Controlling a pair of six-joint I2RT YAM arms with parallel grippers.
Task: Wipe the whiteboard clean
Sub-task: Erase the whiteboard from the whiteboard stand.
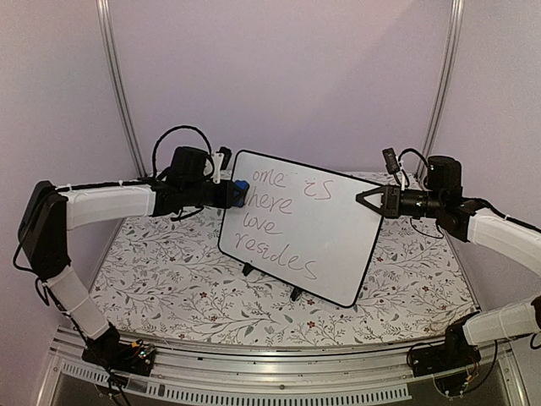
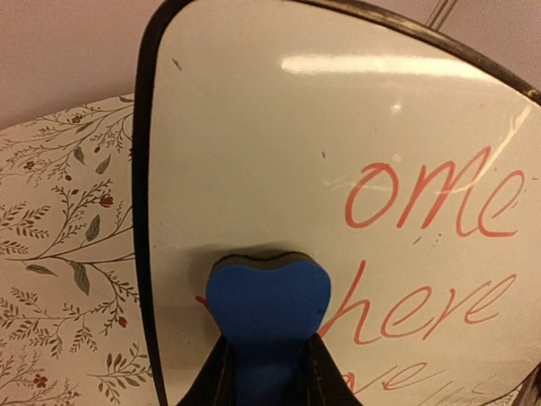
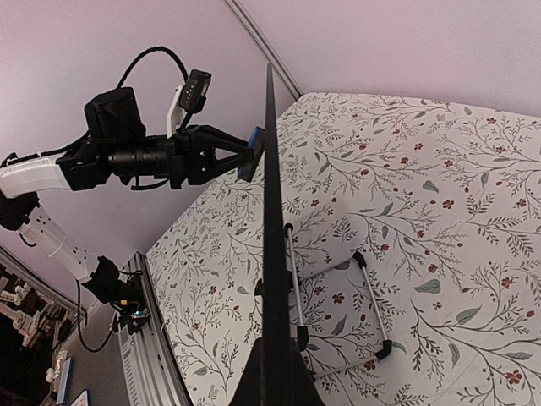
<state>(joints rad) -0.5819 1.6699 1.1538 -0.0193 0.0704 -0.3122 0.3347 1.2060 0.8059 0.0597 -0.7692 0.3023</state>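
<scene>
The whiteboard (image 1: pixel 313 228) stands tilted at the middle of the table, with reddish handwriting over its left half. My left gripper (image 1: pixel 232 194) is shut on a blue eraser (image 1: pixel 242 191) that presses against the board near its upper left corner. In the left wrist view the eraser (image 2: pixel 266 309) sits flat on the whiteboard (image 2: pixel 296 144), left of the word "here", between my dark fingers (image 2: pixel 207 381). My right gripper (image 1: pixel 365 201) is shut on the board's right rim. Its wrist view shows the whiteboard (image 3: pixel 272 211) edge-on, running up from my right gripper (image 3: pixel 275 376).
A floral cloth (image 1: pixel 169 279) covers the table. The board's wire stand (image 3: pixel 338 296) with black feet rests on the cloth behind it. A metal rail (image 1: pixel 279 372) runs along the near edge, and two slanted posts (image 1: pixel 118 85) stand against the back wall.
</scene>
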